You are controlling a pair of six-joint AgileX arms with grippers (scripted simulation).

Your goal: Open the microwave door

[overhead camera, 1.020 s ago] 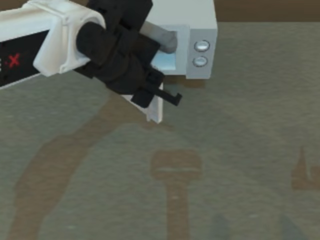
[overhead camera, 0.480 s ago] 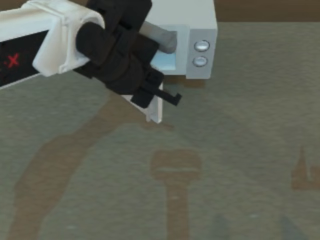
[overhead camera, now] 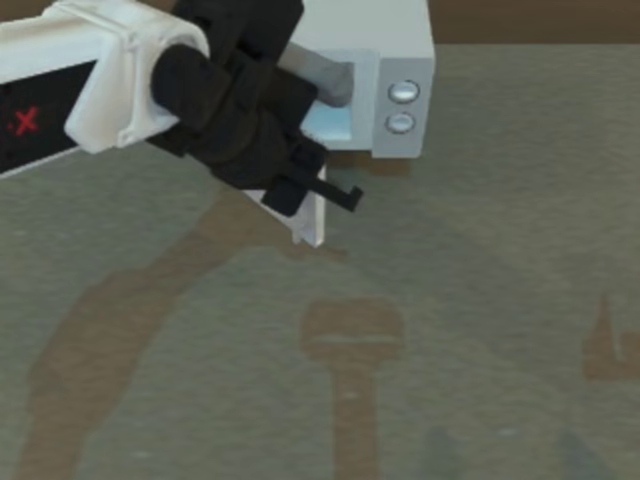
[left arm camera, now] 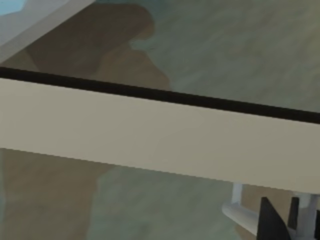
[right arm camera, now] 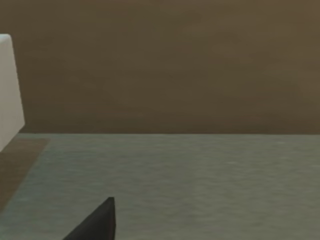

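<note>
The white microwave (overhead camera: 400,35) stands at the table's far edge, two silver knobs (overhead camera: 402,107) on its front. The microwave door (overhead camera: 314,222) is swung out toward the table's front, baring the pale blue interior (overhead camera: 330,122). My left gripper (overhead camera: 335,192) hangs over the door's free edge, shut on the thin handle. In the left wrist view the door's edge (left arm camera: 150,135) is a broad pale band, and the grey handle (left arm camera: 242,216) runs between my dark fingers (left arm camera: 272,222). My right gripper (right arm camera: 100,222) is parked and does not appear in the top view.
My left arm's white link (overhead camera: 90,80) and black wrist cover the microwave's left half from above. The grey-green table (overhead camera: 480,300) spreads in front of and to the right of the door. The right wrist view catches the microwave's side (right arm camera: 7,90).
</note>
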